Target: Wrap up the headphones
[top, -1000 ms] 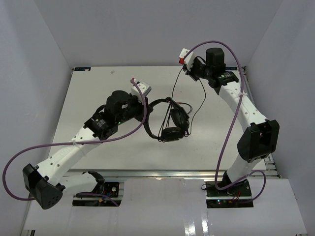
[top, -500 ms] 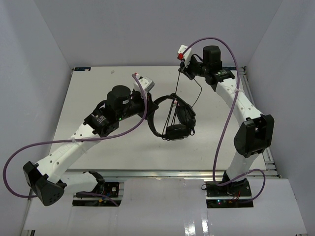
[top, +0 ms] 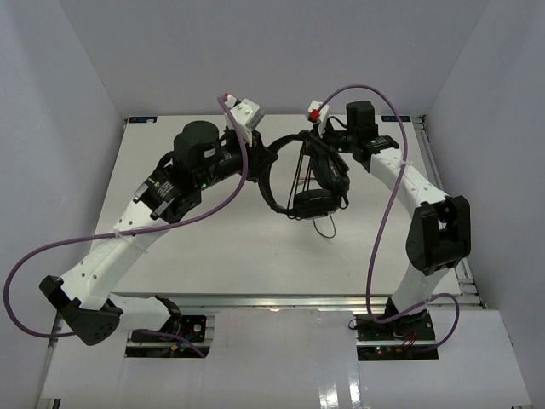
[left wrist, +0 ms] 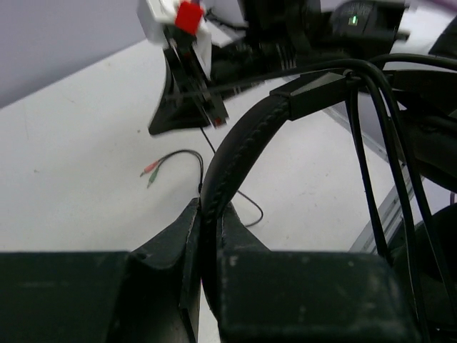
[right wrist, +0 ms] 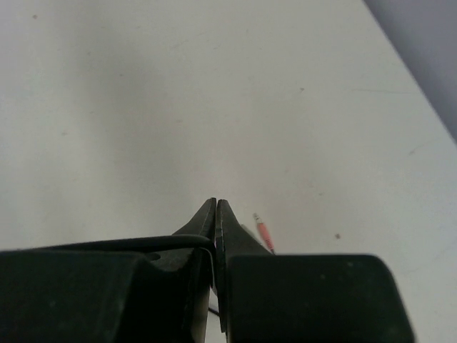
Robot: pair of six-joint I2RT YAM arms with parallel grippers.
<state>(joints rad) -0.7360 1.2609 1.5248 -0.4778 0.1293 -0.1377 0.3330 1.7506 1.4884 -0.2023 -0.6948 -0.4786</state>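
Observation:
The black headphones [top: 308, 201] hang off the table, held by the headband [left wrist: 243, 143]. My left gripper [top: 269, 162] is shut on the headband, which runs between its jaws in the left wrist view [left wrist: 207, 209]. Several strands of the thin black cord [left wrist: 371, 150] lie across the headband and earcups [top: 328, 175]. My right gripper [top: 318, 138] is just behind the headphones, shut on the cord [right wrist: 136, 244], which enters its jaws [right wrist: 216, 204] from the left. The cord's end, with pink and green plugs [left wrist: 150, 171], trails on the table; a pink plug [right wrist: 263, 234] shows beside the right fingers.
The white table [top: 170, 247] is enclosed by grey walls on the left, back and right. Purple arm cables [top: 387, 213] loop beside both arms. A loose loop of cord [top: 324, 227] dangles below the lower earcup.
My left gripper has lifted the headphones up and toward the back. My right gripper has moved left and down with the cord, passing behind the headphones.

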